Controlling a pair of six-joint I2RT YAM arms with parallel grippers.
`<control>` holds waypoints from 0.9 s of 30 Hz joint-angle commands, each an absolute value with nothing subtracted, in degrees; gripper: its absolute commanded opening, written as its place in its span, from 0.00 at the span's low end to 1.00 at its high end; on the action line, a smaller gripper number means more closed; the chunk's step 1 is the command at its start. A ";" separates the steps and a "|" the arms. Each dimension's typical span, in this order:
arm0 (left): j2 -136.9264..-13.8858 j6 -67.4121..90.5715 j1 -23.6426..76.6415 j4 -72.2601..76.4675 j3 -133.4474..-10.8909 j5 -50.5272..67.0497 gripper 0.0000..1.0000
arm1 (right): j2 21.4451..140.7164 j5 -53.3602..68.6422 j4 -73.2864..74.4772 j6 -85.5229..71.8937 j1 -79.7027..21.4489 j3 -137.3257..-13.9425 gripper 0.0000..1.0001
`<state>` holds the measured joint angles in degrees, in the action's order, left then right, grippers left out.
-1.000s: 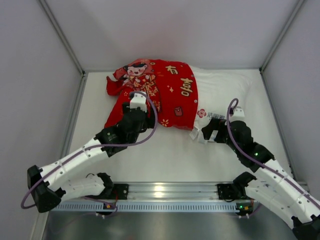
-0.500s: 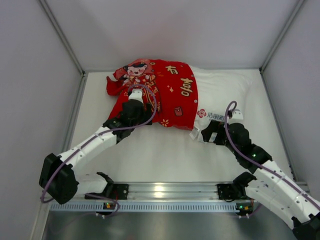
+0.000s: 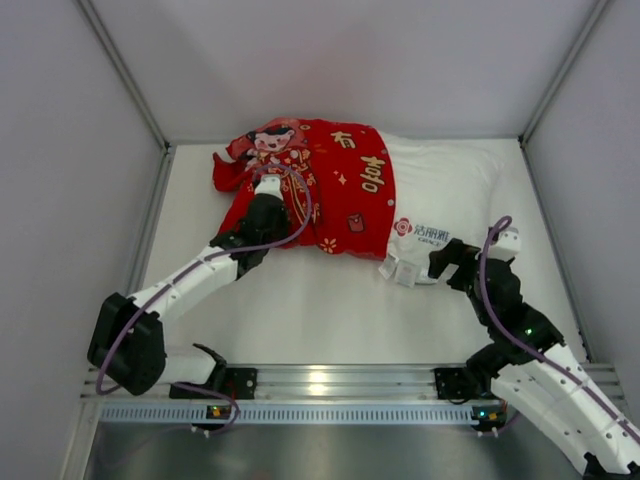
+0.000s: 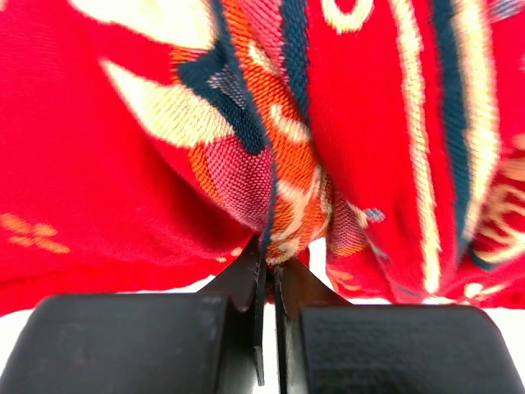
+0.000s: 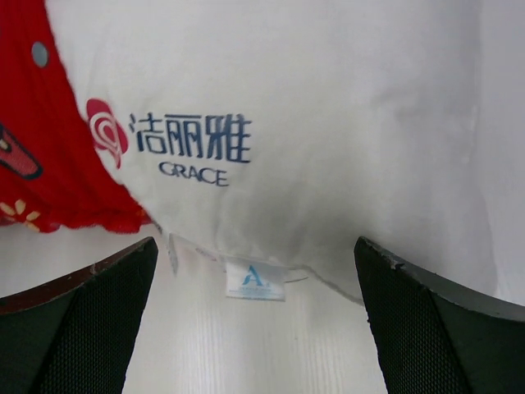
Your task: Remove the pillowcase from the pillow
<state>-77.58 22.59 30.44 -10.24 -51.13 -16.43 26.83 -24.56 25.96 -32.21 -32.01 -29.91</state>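
pillowcase [image 3: 320,190] covers left half of pillow [image 3: 450,190], far side of table [image 3: 330,310] | L pincer [image 4: 267,264] clamped on red fold | R pincer [image 5: 254,244] spread wide, empty, near label [image 5: 255,280] | you: pin pillow w/ R first, then draw L leftward slow, keep fold pinched

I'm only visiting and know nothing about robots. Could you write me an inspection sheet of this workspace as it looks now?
Surface: white table, no stains seen.
Job's things: red pillowcase covers the left part of the white pillow; right part bare, logo and sewn label showing.
Clutter: nothing seen.
Grippers: left gripper shut, pinching a pillowcase fold; right gripper wide open, facing the pillow's near edge.
Cables: purple cables loop along both arms.
Surroundings: pale walls on three sides; metal rail at the arm bases.
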 commanded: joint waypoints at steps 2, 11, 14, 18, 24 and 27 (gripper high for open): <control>-71.81 22.85 29.97 -8.97 -50.28 -19.60 0.00 | 26.89 -33.49 29.18 -33.83 -29.36 -33.57 0.99; -69.61 23.29 30.06 -9.05 -49.75 -18.20 0.00 | 37.43 -19.90 24.79 -31.91 -12.14 -33.84 0.99; -69.87 23.73 29.97 -9.05 -49.83 -16.97 0.00 | 41.65 -11.65 19.79 -30.42 -7.57 -30.42 0.99; -69.87 23.91 30.06 -9.05 -50.18 -16.17 0.00 | 48.41 -0.64 7.42 -29.71 -6.50 -24.63 0.99; -68.73 23.64 29.97 -9.05 -49.92 -16.52 0.00 | 53.69 10.81 -2.28 -30.76 -6.42 -22.50 0.90; -68.47 23.47 29.97 -9.05 -49.83 -16.79 0.00 | 54.67 10.46 -2.29 -30.59 -6.33 -23.20 0.28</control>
<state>-71.35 22.90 30.39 -11.09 -49.67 -16.38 52.88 3.73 1.74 -31.20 -6.24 -23.51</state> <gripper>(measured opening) 0.022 0.493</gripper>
